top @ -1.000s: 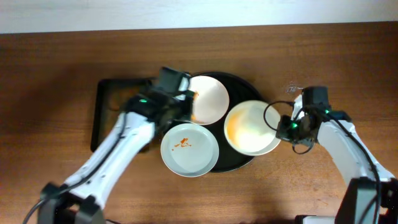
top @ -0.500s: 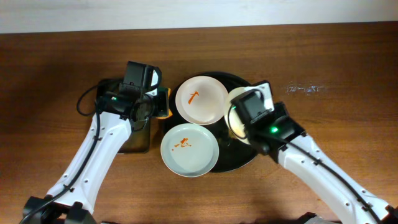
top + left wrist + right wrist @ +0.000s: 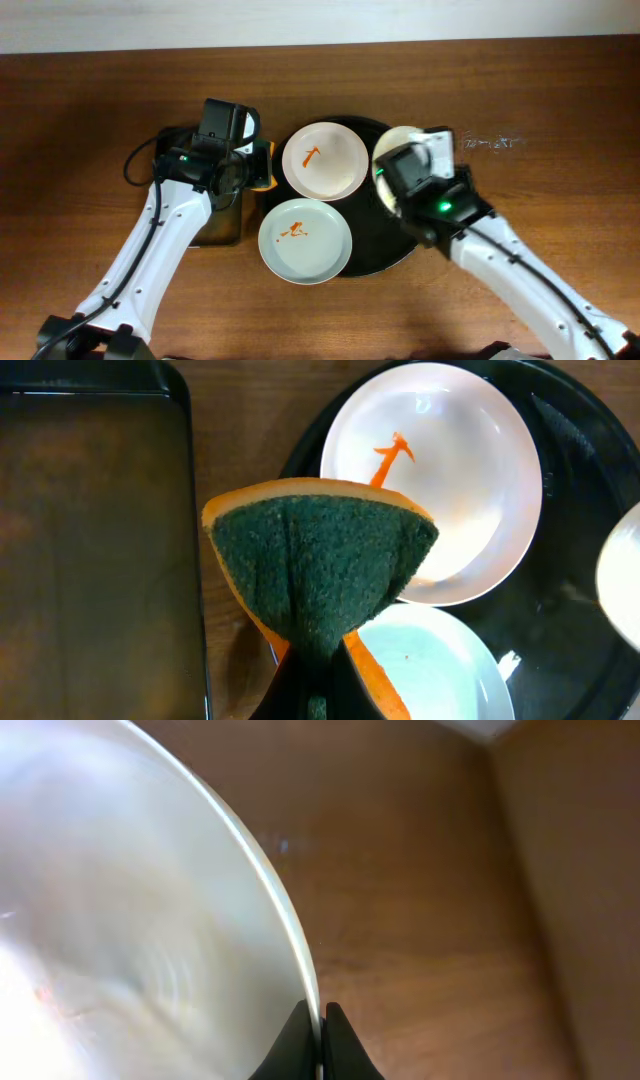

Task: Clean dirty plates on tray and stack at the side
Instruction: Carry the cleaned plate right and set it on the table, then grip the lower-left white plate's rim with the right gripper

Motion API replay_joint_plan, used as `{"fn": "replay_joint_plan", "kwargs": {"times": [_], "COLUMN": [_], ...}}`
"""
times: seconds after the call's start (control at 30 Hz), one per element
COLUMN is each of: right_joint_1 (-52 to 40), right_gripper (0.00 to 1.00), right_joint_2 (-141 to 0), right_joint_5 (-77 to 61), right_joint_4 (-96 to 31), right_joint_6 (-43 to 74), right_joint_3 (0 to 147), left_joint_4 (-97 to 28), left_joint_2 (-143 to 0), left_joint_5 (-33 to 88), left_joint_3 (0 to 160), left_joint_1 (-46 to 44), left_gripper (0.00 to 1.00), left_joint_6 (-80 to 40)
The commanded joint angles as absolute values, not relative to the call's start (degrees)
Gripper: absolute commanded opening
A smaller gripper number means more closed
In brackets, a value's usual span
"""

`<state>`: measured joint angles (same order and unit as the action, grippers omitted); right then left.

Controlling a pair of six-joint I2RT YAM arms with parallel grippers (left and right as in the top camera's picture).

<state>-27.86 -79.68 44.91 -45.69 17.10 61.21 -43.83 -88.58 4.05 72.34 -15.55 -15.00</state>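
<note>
A round black tray (image 3: 385, 257) holds a white plate with an orange smear (image 3: 325, 160) (image 3: 450, 480) at the back and a pale blue plate with an orange smear (image 3: 305, 240) (image 3: 440, 670) at the front left. My left gripper (image 3: 320, 695) is shut on a green and orange sponge (image 3: 320, 555) (image 3: 263, 168), held above the table left of the tray. My right gripper (image 3: 320, 1020) is shut on the rim of a cream plate (image 3: 120, 920) (image 3: 392, 150), lifted and tilted over the tray's right side.
A black rectangular tray (image 3: 175, 140) (image 3: 90, 540) lies at the left, partly under my left arm. Bare wooden table (image 3: 560, 120) lies to the right of the round tray.
My right gripper has lifted the cream plate and tilted it, now shifting it slightly right. My left gripper pulled the sponge back from the white plate to the left, then stayed still.
</note>
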Motion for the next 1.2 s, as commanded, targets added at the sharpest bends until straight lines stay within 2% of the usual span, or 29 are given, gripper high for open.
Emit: {"fn": "replay_joint_plan", "kwargs": {"times": [0.0,0.17,0.27,0.37,0.47,0.57,0.6,0.63,0.67,0.77,0.87,0.93,1.0,1.07,1.1,1.13,1.17], "right_joint_1": [-17.93,9.54,21.98,29.69,30.39,30.41,30.41,30.39,30.39,25.34,11.77,1.04,-8.73,-15.57,-21.26,-24.25,-27.53], "right_gripper": [0.04,0.04,0.04,0.04,0.04,0.46,0.66,0.70,0.70,0.70,0.75,0.99,0.99,0.91,0.83,0.82,0.76], "right_joint_2": [-77.47,-78.46,-83.35,-90.85,-95.31,-95.39,-95.18,-94.08,-92.75,-84.36,-83.90,-83.99,-84.01,-84.05,-84.07,-84.07,-84.29], "right_joint_5": [35.77,12.71,7.03,3.18,2.79,-2.07,-4.54,-9.23,-12.43,-27.29,-28.56,-32.05,-32.75,-32.77,-32.75,-32.73,-31.09], "right_joint_4": [-48.58,-50.63,-49.74,-44.18,-39.77,-39.86,-40.12,-41.30,-42.74,-53.65,-64.36,-64.01,-60.38,-55.09,-50.26,-47.20,-43.55], "right_joint_6": [22.83,24.99,24.97,24.95,24.29,22.59,20.27,18.20,18.17,10.55,5.80,6.70,11.55,18.96,26.09,28.69,31.79], "right_joint_3": [65.82,66.70,66.65,66.65,66.65,66.67,66.67,66.67,66.67,66.67,66.57,65.45,63.11,60.23,57.39,55.86,54.26], "left_joint_4": [-43.77,-43.81,-43.79,-43.79,-43.77,-43.79,-43.81,-43.81,-43.86,-45.58,-47.05,-47.68,-48.84,-49.08,-49.08,-49.08,-49.08], "left_joint_2": [-87.09,-87.09,-87.09,-87.09,-87.09,-87.07,-87.09,-87.09,-87.09,-87.09,-87.09,-87.09,-87.09,-87.09,-87.09,-87.09,-87.09], "left_joint_5": [4.21,4.23,4.23,4.21,4.23,4.23,4.21,4.19,4.10,-0.10,-2.22,-2.81,-2.81,-2.79,-2.76,-2.79,-2.79], "left_joint_3": [72.38,72.38,72.38,72.38,72.38,72.38,72.38,72.38,72.38,72.38,72.38,72.38,72.38,72.38,72.38,72.38,72.38], "left_joint_1": [-15.31,-15.31,-15.31,-15.31,-15.31,-15.31,-15.31,-15.31,-15.31,-15.31,-15.03,-13.26,-10.94,-9.21,-8.51,-8.38,-8.40], "left_gripper": [0.01,0.01,0.00,0.00,0.01,0.01,0.00,0.01,0.00,0.01,0.01,0.01,0.01,0.00,0.00,0.00,0.01], "left_joint_6": [-14.52,-14.52,-14.52,-14.52,-14.52,-14.52,-14.52,-14.50,-14.50,-14.52,-14.52,-14.55,-15.03,-15.22,-15.22,-15.22,-15.22]}}
